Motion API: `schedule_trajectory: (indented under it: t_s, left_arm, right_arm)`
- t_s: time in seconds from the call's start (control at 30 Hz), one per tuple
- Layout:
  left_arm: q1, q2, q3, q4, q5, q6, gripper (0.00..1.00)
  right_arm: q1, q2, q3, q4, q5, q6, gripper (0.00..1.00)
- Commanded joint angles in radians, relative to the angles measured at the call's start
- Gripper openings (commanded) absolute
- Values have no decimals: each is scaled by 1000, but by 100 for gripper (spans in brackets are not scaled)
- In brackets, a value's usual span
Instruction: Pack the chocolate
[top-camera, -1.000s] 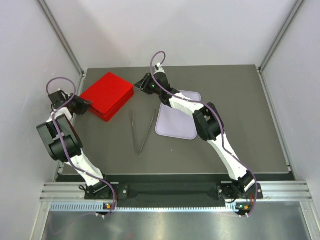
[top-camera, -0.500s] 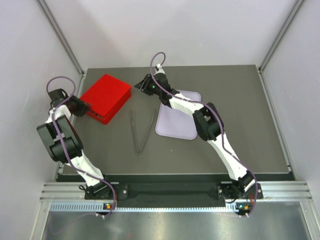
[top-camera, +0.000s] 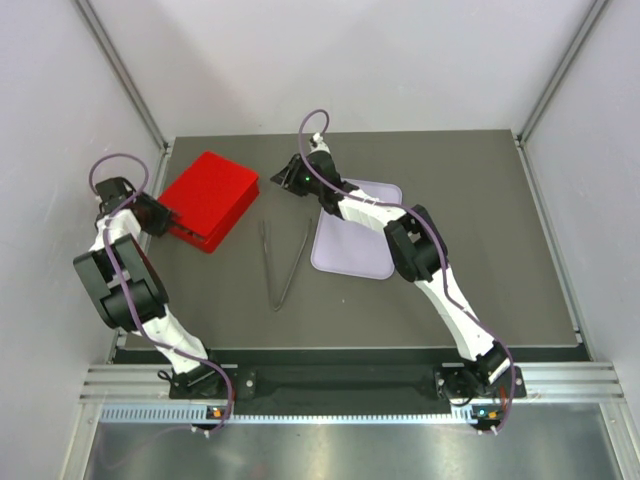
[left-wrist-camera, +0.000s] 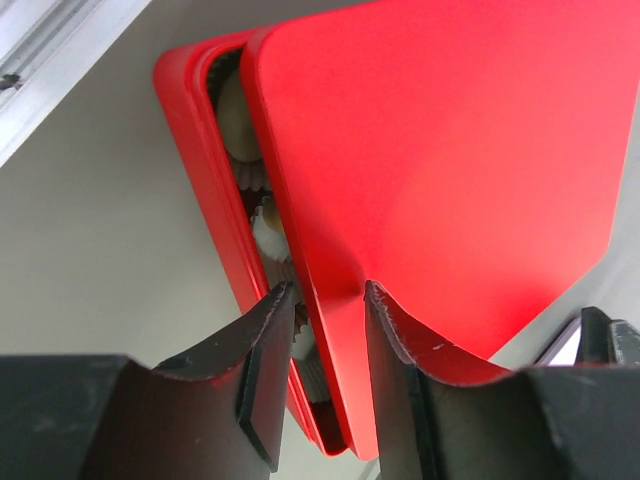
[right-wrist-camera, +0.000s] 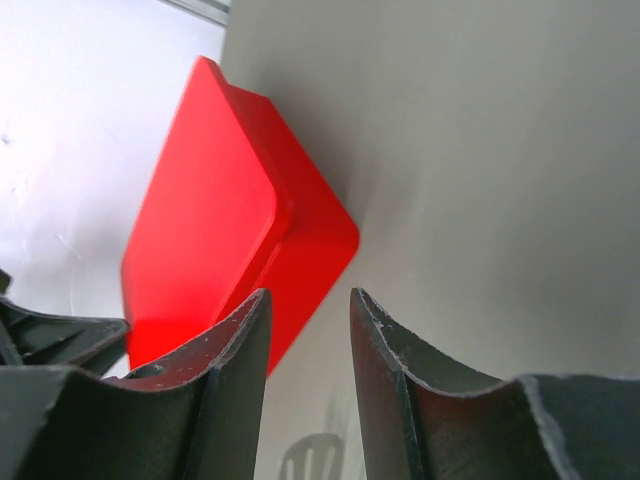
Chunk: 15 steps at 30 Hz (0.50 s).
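Left end effector (left-wrist-camera: 325, 290) is partly open at the rim of the glossy red lid (left-wrist-camera: 450, 150), one finger in the slit and one on top. The lid sits ajar over the red base (left-wrist-camera: 190, 150), which has rounded corners. White pleated paper cups (left-wrist-camera: 268, 232) show in the slit; a round cream-coloured chocolate can be made out. Right end effector (right-wrist-camera: 308, 300) is partly open, holding nothing, near the box's far-right corner. Thin metal tongs (top-camera: 283, 265) and a flat lavender mat (top-camera: 350, 250) lie on the matte grey worktop (top-camera: 480, 220).
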Motion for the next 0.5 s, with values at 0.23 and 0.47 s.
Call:
schedule_trajectory:
  t_s: [0.23, 0.47]
  left_arm:
    - [2, -73, 2, -41, -83, -11, 36]
    - [3, -125, -3, -38, -92, -14, 38]
  right_arm:
    - [21, -71, -15, 27, 10, -27, 37]
    - [23, -83, -31, 27, 13, -37, 37]
